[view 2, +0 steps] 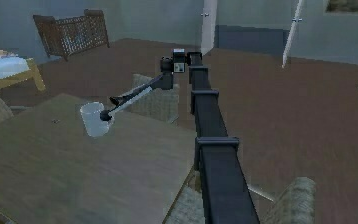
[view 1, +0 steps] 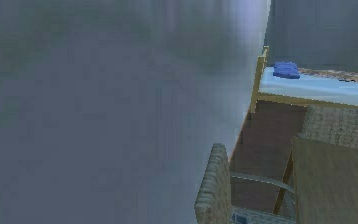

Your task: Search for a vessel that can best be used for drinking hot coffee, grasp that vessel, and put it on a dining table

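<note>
- Brown flooring runs back to grey walls in the arm side view, with a slatted wooden crib [view 2: 72, 33] at the far left and a bed [view 2: 7, 70] in front of it.
- Nearer, a wooden table [view 2: 47, 175] takes the lower left, with a wicker chair [view 2: 159, 100] at its far edge. I judge it to be the dining table.
- My arm [view 2: 212, 130] stretches out along the table's right edge, and my gripper [view 2: 111, 108] angles in over the tabletop.
- A white mug [view 2: 92, 118] is right at the fingertips, over the table's far part. I cannot tell whether it hangs from my fingers or rests on the wood, nor what state the fingers are in.
- The mug looks like hard ceramic to me: stiff, fairly light, glazed and slippery, and likely to chip if dropped. I judge the rim or wall to be the best place to take hold, as I cannot make out the handle.
- In the forward view, the table [view 1: 332, 180] and a wicker chair [view 1: 219, 190] lie low on the right, with a blue thing [view 1: 286, 70] on the bed [view 1: 317, 88] beyond.
</note>
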